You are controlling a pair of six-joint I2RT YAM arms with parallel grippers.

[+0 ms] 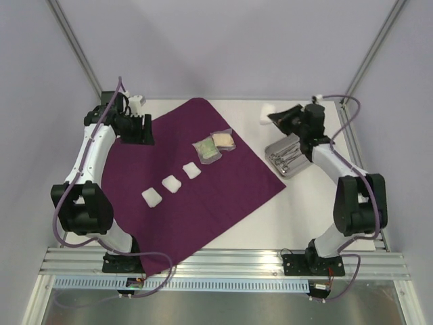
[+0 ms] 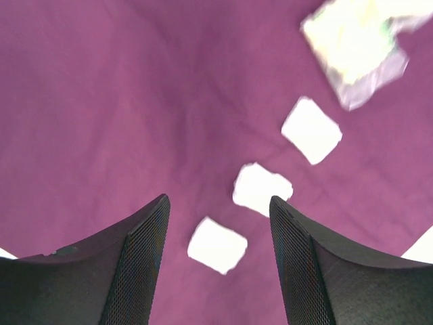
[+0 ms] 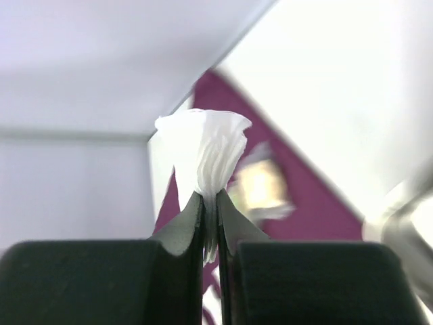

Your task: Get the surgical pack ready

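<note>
Purple cloth point(image 1: 223, 196) lies spread flat on the table point(image 1: 298, 217), carrying three gauze squares point(image 1: 171, 183) in a row and two clear packets point(image 1: 215, 145). We see our left hand point(image 2: 219, 203) open above the cloth. Our right hand point(image 3: 210, 203) pinches another white gauze piece point(image 3: 206, 145) near the steel tray point(image 1: 289, 168), which sits just beside the cloth.

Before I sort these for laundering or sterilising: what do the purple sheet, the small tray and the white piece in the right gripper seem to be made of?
Purple sheet: matte fabric, going by its soft creases. Tray: bright metal, probably steel; it glints grey. White piece in the right gripper: thin layered gauze or tissue, fanning into soft folds; weave unclear.
</note>
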